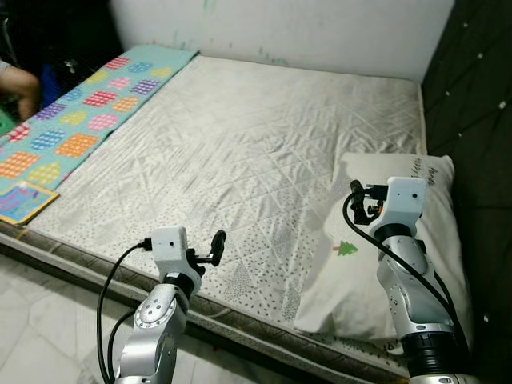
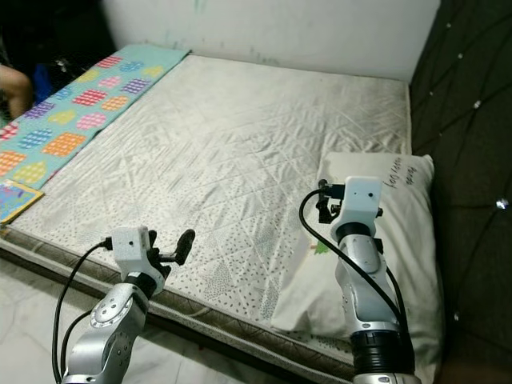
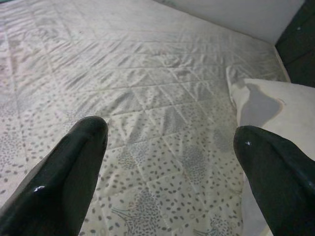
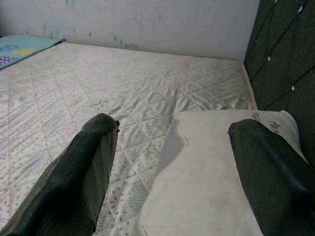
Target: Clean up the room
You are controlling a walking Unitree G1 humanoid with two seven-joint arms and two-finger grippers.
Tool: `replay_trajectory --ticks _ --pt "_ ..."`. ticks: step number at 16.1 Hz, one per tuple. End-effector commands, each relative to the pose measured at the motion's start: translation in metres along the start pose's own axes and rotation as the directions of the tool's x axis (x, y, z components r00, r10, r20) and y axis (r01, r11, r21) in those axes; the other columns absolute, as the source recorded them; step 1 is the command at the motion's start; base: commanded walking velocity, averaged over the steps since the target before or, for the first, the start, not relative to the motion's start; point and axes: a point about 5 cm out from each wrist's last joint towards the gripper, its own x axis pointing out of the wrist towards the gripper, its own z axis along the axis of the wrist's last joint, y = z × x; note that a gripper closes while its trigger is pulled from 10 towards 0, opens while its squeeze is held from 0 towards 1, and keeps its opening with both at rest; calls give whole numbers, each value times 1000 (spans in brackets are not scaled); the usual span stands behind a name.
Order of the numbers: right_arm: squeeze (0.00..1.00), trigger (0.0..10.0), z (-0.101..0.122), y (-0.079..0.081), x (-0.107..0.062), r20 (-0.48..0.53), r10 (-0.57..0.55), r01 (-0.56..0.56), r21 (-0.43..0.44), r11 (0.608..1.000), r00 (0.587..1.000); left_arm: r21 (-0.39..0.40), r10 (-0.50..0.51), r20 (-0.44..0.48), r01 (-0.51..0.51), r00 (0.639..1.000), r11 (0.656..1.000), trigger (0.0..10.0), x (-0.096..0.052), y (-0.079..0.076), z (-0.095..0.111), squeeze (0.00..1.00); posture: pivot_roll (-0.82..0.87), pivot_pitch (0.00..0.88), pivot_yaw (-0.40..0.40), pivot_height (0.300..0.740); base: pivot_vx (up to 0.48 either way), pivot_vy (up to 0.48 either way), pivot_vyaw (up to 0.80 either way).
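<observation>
— On the right side of the mattress (image 1: 240, 152), close to the dark padded headboard (image 1: 472, 104), you have the pillow (image 1: 424, 248). It lies flat, near the front edge of the bed, and your right gripper (image 1: 358, 203) hangs just above its inner part.

— How will it handle, do you think?

— I judge it soft and light, with a smooth cover that can slip. It will sag when you lift it, so do not pinch the thin middle. Take a corner or the inner edge (image 4: 170, 147), where the cloth can bunch between the fingers.

— And the grippers?

— Both are spread wide and hold nothing. The left gripper (image 1: 216, 246) is over the front edge of the mattress, well apart from the pillow.

— Anything to read on it?

— There is dark handwriting-style print near the far corner of the pillow (image 4: 268, 123), but it is too small for you to read. You also see a little green tree picture (image 1: 346, 249) on the cover. No brand I can name.

— Other things?

— A colourful mat (image 1: 76, 120) runs along the left side, with a flat printed card or book (image 1: 24, 200) at its near end, and a person's arm (image 1: 20, 84) beside it.
</observation>
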Motion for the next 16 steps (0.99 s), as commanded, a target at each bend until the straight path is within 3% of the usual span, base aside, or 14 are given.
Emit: replay_trajectory --ticks 1,5,10,16 --pt "0 10000 -6 -1 -3 -17 -13 13 6 1000 1000 -7 19 -11 -19 1000 1000 10000 -1 5 -2 0 -80 0 42 740 0 0 0" --pt "0 10000 -25 -2 -15 -86 -28 31 33 999 996 -19 5 -30 -5 1000 1000 10000 -1 1 -7 0 -78 0 39 740 0 0 -348" --pt "0 10000 -15 2 -3 -53 -23 25 40 999 998 -27 -17 -27 17 999 999 10000 2 -1 -4 0 -81 0 53 740 0 0 -800" --pt "0 10000 -19 7 -5 -63 7 -4 45 999 998 -37 -23 -31 21 999 999 10000 3 -3 -5 0 -85 0 43 740 0 0 -685"
